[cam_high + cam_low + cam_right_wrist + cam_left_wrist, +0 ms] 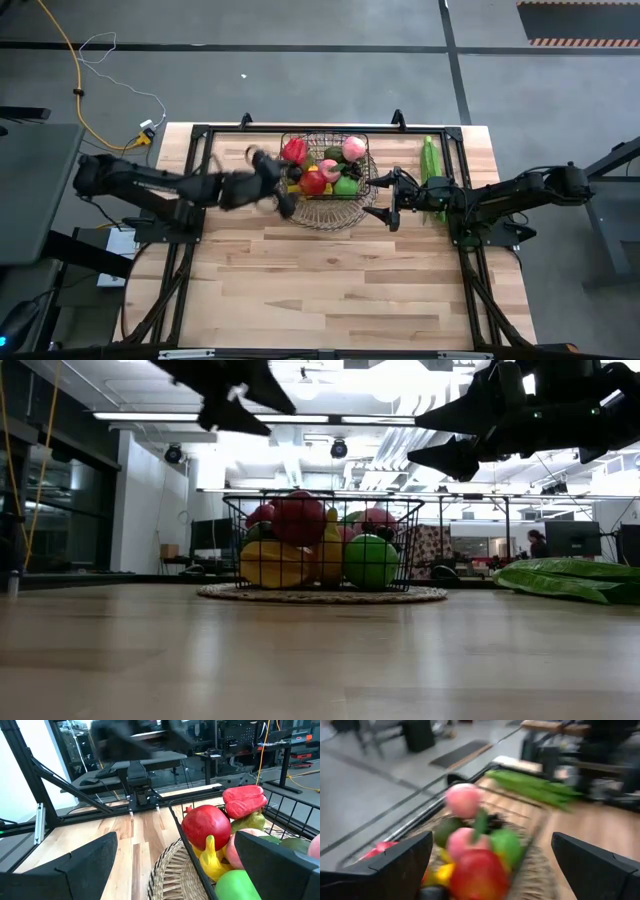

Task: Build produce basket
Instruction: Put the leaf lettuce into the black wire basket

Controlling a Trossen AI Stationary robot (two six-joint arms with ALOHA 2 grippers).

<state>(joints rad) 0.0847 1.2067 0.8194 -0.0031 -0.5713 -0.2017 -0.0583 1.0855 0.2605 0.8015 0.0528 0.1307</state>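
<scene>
The dark wire basket (300, 136) stands on a round woven mat (320, 595) at the table's far middle. It holds produce: a red pepper (294, 150), pink peaches (353, 148), a red apple (205, 824), a green apple (370, 560) and yellow fruit (275, 563). The long green husk (432, 170) lies flat on the table to the right of the basket. My left gripper (282, 185) hovers open at the basket's left side, above its rim. My right gripper (385, 200) hovers open just right of the basket, raised off the table (450, 435).
Black frame rails (200, 180) run along the table's left, right and far edges. Bare wood (330, 280) spreads across the whole near half of the table. Beyond the table lies a room with desks and a distant person (537, 543).
</scene>
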